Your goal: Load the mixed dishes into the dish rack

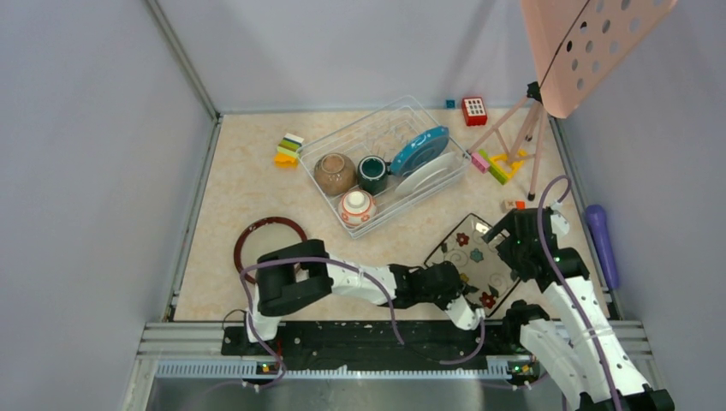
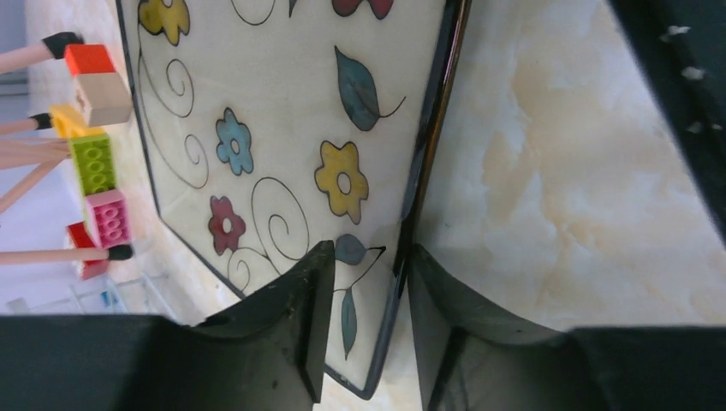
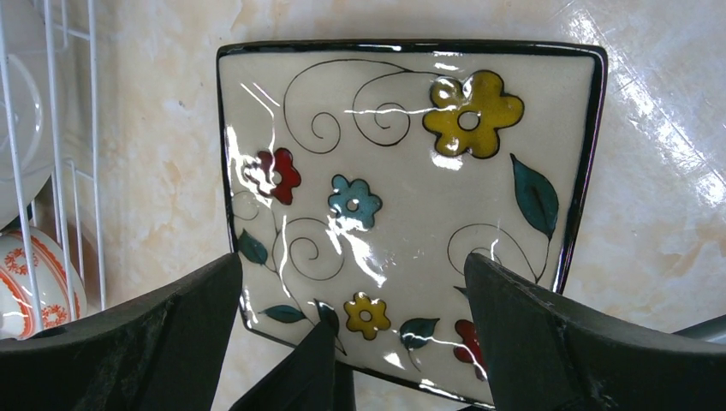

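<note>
The cream square plate [image 1: 476, 259] with painted flowers lies on the table at the right. My left gripper [image 2: 368, 282] straddles its near rim, one finger over the face [image 2: 342, 128] and the other outside the edge; a gap still shows. Open above the plate [image 3: 402, 197] hovers my right gripper [image 3: 351, 291], at its far corner. The dish rack [image 1: 318, 141] holds the brown bowl [image 1: 334, 173], green mug [image 1: 373, 174], patterned bowl [image 1: 357, 208], blue plate [image 1: 419, 150] and white plate [image 1: 425, 175]. The red-rimmed round plate [image 1: 270, 244] lies left of my left arm.
Toy blocks [image 1: 289, 150] sit left of the rack, more blocks [image 1: 495, 164] and a red keypad toy [image 1: 474, 110] to its right. A tripod [image 1: 522, 128] with a pink board stands at the back right. A purple object [image 1: 603, 244] lies along the right wall.
</note>
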Robot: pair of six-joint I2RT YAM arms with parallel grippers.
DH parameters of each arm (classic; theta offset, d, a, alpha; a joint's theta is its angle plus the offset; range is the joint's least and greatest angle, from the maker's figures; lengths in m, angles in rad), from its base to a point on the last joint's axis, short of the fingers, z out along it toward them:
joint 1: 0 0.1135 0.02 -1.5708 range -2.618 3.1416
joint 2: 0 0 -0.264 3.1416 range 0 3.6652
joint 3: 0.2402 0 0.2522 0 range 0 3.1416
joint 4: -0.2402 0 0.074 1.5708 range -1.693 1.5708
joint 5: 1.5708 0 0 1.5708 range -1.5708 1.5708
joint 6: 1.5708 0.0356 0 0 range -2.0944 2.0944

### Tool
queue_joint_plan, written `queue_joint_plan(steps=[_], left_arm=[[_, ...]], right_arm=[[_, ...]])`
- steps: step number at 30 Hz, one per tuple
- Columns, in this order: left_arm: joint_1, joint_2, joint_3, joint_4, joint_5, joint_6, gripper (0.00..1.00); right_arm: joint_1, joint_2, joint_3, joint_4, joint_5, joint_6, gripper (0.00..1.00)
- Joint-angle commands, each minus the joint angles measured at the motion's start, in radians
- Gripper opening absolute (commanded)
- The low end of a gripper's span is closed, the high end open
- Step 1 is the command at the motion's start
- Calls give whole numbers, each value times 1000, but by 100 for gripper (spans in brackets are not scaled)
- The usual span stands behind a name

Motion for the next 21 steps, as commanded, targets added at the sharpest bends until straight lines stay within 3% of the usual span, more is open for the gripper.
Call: queue_joint_plan(steps=[1,4,5,12,16,21], left_arm=[[-17,76,10,1,-135,28,38],[-24,102,0,42,-177,23,15],[-26,104,-8,57,-185,17,1],[-5,-11,-70,87,-170,-117,0],[35,-103,-80,11,-96,-238,0],[94,-196,-150,29,13,-352,0]], right_arm=[[-14,-10,53,19,-6,7,99],[-15,-17,54,18,-5,12,99],[-14,-21,55,17,-4,13,99],[-14,-34,57,13,-10,-5,99],[-14,-34,57,14,-23,-25,99],[-15,-30,76,-2,12,-40,99]])
